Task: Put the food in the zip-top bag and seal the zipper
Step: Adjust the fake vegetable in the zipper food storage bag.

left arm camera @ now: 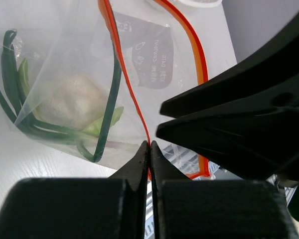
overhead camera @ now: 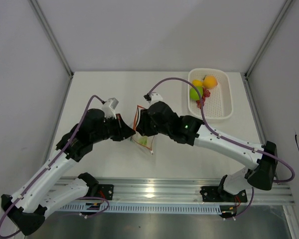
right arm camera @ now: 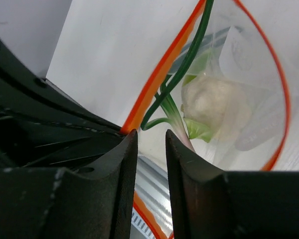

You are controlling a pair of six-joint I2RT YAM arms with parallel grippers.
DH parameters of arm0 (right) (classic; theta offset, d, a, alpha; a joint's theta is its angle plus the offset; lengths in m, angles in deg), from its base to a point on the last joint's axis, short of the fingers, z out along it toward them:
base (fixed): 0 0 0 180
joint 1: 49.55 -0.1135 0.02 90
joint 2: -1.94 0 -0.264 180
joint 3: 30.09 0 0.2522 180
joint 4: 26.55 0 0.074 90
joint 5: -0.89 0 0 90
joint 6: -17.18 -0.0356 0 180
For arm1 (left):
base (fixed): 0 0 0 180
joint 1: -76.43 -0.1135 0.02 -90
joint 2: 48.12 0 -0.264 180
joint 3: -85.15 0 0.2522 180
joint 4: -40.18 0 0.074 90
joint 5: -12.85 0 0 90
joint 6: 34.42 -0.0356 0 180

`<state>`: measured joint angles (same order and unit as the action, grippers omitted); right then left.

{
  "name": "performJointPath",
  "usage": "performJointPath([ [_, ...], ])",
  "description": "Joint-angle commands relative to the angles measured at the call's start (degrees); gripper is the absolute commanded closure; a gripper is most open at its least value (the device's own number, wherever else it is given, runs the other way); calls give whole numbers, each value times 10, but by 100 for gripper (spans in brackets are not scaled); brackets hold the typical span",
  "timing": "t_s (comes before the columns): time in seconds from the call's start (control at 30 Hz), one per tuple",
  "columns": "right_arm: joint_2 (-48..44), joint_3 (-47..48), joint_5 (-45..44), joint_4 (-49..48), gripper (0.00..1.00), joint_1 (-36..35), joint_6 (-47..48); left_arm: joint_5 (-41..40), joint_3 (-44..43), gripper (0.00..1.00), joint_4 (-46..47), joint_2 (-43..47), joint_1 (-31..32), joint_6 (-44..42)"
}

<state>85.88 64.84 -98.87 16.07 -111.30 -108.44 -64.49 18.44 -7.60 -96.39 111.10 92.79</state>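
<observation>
The clear zip-top bag hangs between my two grippers above the table. Its red-orange zipper stands apart in a wide loop. My left gripper is shut on one side of the zipper strip. My right gripper is at the other side of the mouth, fingers a little apart, with nothing pinched between them. Green stalks and a pale leafy piece lie inside the bag. A green apple, an orange-yellow fruit, a yellow piece and red bits lie in the white basket.
The white perforated basket sits at the back right of the table, near the right wall. A metal rail runs along the table's near edge by the arm bases. The two grippers stand close together over the table's middle.
</observation>
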Motion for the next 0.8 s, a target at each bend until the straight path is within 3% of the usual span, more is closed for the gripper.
performJointPath([
  [0.0,14,6,-12,-8,70,-4,-17,-14,0,99,27,27,-2,15],
  [0.47,57,18,1,-46,70,27,-17,0,10,99,33,20,-2,22],
  [0.77,38,3,-9,-62,69,33,-24,-1,10,99,33,21,-2,19],
])
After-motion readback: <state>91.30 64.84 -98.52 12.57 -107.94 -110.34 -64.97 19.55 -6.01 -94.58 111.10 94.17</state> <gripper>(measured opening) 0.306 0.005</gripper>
